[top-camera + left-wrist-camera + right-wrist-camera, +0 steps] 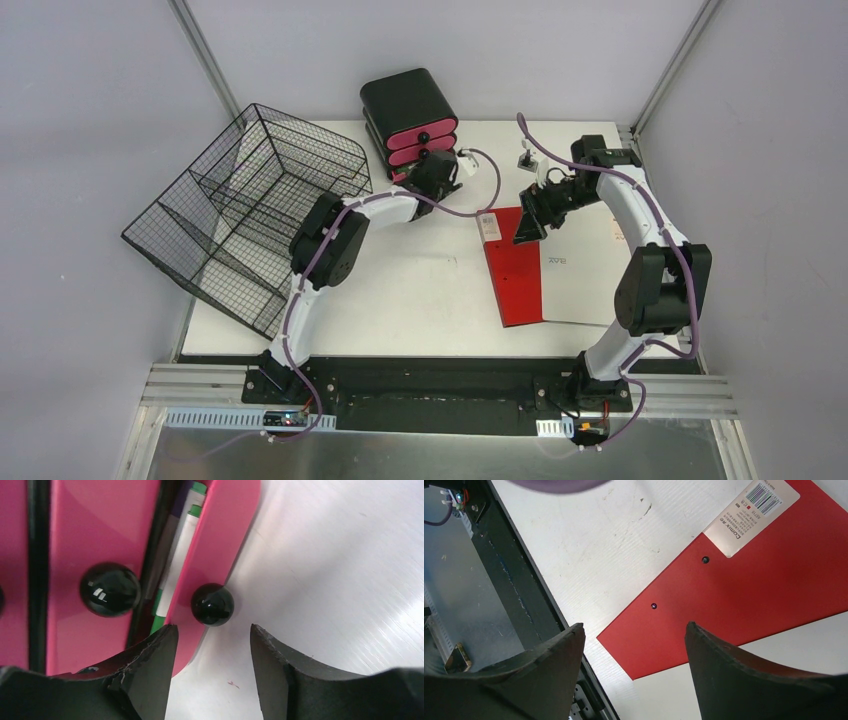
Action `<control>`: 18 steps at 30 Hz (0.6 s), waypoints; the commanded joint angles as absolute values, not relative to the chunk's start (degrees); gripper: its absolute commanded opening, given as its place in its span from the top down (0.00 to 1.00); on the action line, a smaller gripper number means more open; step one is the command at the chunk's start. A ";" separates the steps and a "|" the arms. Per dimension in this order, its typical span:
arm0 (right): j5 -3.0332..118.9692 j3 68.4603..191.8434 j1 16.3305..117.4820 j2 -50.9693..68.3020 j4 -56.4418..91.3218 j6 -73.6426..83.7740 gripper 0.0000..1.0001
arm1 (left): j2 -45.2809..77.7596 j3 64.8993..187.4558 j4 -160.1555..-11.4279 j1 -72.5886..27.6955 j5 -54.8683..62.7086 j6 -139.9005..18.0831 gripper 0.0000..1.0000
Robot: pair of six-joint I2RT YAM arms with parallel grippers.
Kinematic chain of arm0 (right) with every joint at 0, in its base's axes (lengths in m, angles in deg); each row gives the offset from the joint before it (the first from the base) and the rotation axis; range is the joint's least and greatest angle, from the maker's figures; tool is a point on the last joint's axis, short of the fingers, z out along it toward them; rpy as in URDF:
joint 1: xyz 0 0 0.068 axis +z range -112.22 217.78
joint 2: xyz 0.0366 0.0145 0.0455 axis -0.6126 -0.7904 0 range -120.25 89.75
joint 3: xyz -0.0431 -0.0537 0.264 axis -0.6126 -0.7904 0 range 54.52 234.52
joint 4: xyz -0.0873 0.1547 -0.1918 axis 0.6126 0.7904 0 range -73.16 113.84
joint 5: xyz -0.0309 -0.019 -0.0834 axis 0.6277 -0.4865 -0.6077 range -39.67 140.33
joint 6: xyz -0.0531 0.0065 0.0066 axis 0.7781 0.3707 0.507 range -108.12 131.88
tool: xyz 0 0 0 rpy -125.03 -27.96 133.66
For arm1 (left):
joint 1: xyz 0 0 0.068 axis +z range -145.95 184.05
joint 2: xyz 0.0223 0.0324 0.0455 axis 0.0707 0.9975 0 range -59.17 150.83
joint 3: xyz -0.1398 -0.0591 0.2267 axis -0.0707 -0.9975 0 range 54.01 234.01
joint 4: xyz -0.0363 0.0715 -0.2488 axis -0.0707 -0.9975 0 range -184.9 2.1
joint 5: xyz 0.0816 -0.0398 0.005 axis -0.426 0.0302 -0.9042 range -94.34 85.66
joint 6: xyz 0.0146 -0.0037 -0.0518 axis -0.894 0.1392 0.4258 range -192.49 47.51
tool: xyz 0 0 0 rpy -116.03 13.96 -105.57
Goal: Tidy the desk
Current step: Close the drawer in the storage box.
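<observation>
1. Your left pincer [212,630], released, faced the knob [212,604] of the pen-filled drawer [220,540], not shut yet.
2. Your right pincer [634,625] hung released over the red notebook [774,580], unfiled on the bench [420,290] beneath both arms.

Bright, even light, soft shadows, streaky glare on the desk [345,555].

The desk [420,290] is a large white rectangular tabletop lying flat and level, its long sides running left to right. A metal frame edges it, with a dark strip along the near side. Up close, the desk [589,540] shows a fine ribbed grain with small dark scuffs, and a tiny mark sits near its middle.
</observation>
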State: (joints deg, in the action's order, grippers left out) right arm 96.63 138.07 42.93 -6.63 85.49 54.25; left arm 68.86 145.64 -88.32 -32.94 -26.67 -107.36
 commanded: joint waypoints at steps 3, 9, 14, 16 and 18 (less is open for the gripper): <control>97.87 138.06 43.15 -3.30 84.29 54.43 0.24 | 71.57 151.70 -89.00 -30.30 -25.84 -104.77 0.42; 97.96 137.85 43.03 -2.54 84.12 54.35 0.24 | 72.39 153.79 -88.94 -29.46 -25.58 -103.81 0.35; 98.05 137.77 42.81 -2.31 84.00 54.26 0.24 | 72.59 153.82 -88.67 -29.21 -25.40 -103.03 0.33; 98.05 137.79 42.88 -2.30 83.93 54.27 0.24 | 72.15 153.20 -88.44 -29.17 -24.91 -102.61 0.33; 98.05 137.75 42.87 -2.36 83.98 54.24 0.24 | 71.13 152.03 -88.09 -29.17 -24.17 -101.98 0.33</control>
